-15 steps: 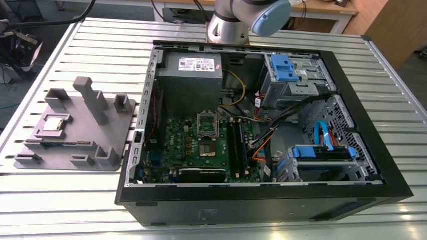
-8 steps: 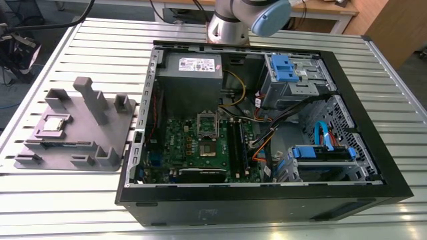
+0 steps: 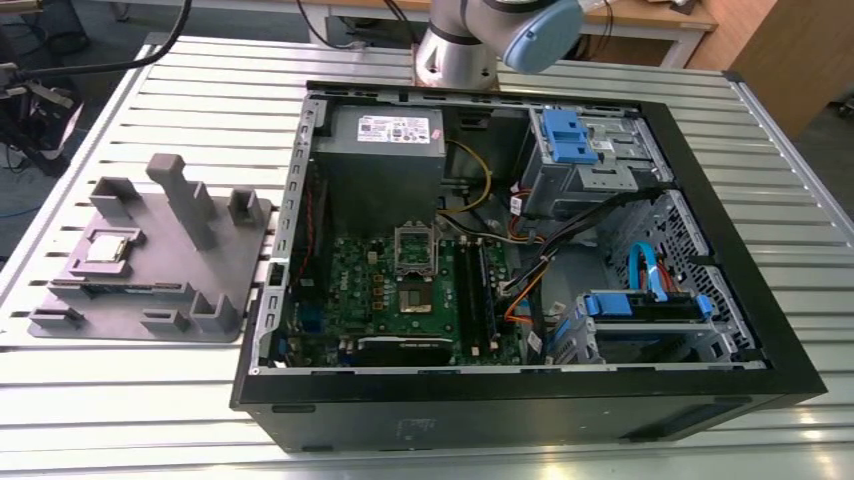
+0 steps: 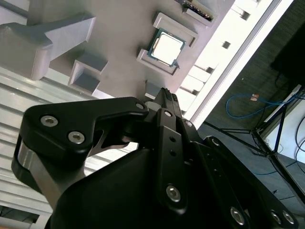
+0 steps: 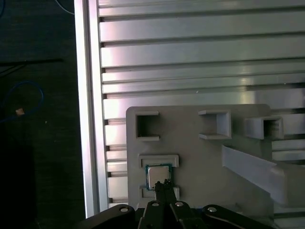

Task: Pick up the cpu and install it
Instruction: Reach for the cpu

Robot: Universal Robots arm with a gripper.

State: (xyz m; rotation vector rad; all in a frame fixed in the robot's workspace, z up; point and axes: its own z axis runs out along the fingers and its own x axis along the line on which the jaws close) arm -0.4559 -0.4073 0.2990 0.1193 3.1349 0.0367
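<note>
My pincer point(image 5: 163, 184) narrow, empty, just by cpu point(image 5: 155, 174) in grey tray point(image 5: 200, 162), exterior view's left. Risk: closed tips would strike cpu top, no grip.

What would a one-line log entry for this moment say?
gripper: shut, holding nothing | position: poised over cpu | cpu: lying in grey holder, not picked up | computer case: open

No text is legible. A white label point(image 3: 396, 128) with dark print sits on the grey power supply point(image 3: 380, 165) inside the open computer case point(image 3: 747, 300), its lettering too small to make out. A faint pale mark point(image 3: 416, 430) on the case's black outer wall is likewise unreadable. The cpu point(image 4: 167, 47) shows a bright face, with any marking washed out.
</note>
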